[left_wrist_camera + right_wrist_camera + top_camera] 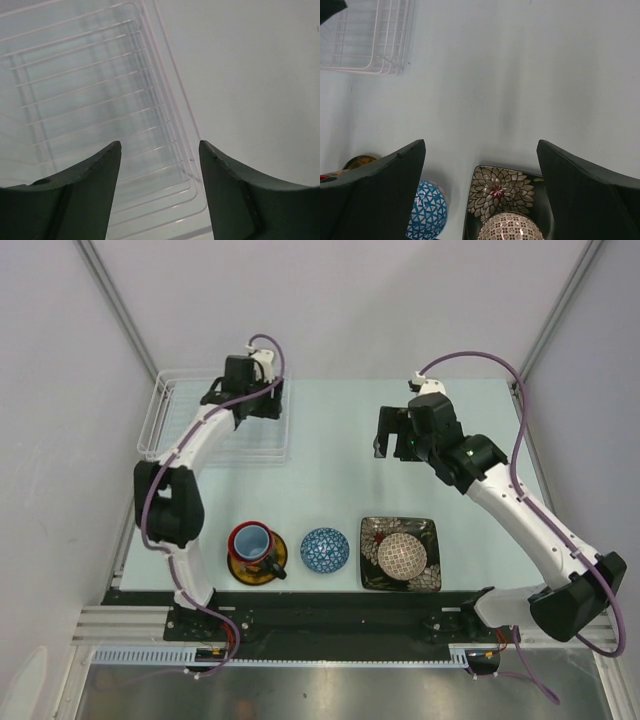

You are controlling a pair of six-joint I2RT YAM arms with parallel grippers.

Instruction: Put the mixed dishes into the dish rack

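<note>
The white wire dish rack [165,420] on its clear tray stands at the far left; it also shows in the left wrist view [85,100] and in the right wrist view [367,37]. My left gripper [262,400] is open and empty above the rack's right end [160,145]. My right gripper [395,445] is open and empty, raised over the table's middle right [481,145]. Near the front, the red mug [252,540] stands on the yellow saucer [262,568]. The blue bowl [324,549] lies upside down beside them. The beige netted bowl [402,555] lies upside down on the black square floral plate [378,535].
The pale table [340,470] is bounded by white walls and slanted frame posts at the back corners. A metal rail [300,625] carries both arm bases at the near edge. The right arm's purple cable [520,440] loops over the table's right side.
</note>
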